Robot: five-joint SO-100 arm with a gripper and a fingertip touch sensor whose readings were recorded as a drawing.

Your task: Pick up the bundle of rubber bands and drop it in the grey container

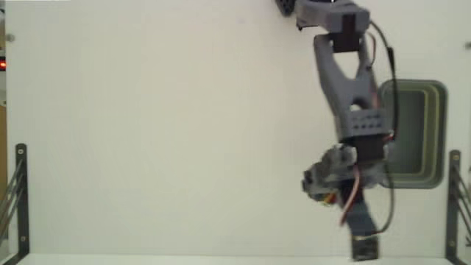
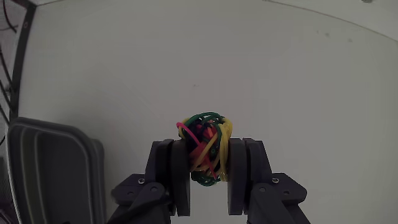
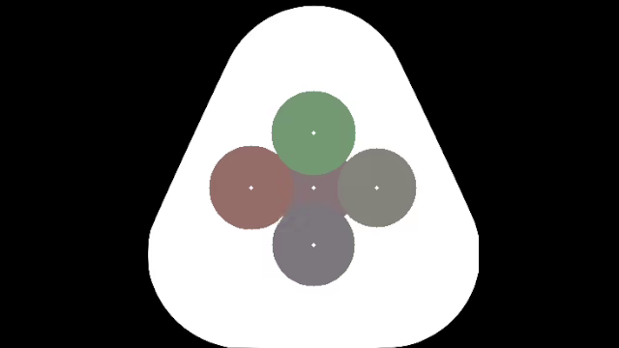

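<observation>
**Rubber-band bundle held between the fingers, beside the container**

In the wrist view we see the gripper (image 2: 204, 163) entering from the 6 o'clock edge, its two dark fingers (image 2: 176, 174) pressed against either side of the bundle of rubber bands (image 2: 205, 147). The bundle, a knot of yellow, green, red and pink loops, sits squeezed between the pads and bulges above them toward 12 o'clock. The grey container (image 2: 50, 168) lies at about 8 o'clock from the bundle, cut off by the frame edge; the white table (image 2: 261, 68) fills the remainder.

In the fixed view we see the grey arm (image 1: 346, 81) reaching from 12 o'clock down toward 6 o'clock, with the container (image 1: 430, 132) at 3 o'clock of the arm, partly hidden behind it. The gripper (image 1: 324, 184) sits at about 8 o'clock from the container, outside its rim. We cannot make out the bundle with certainty there; only a fleck of colour shows beneath the gripper. Dark metal brackets (image 1: 20, 199) stand at the table's left and right edges.
</observation>
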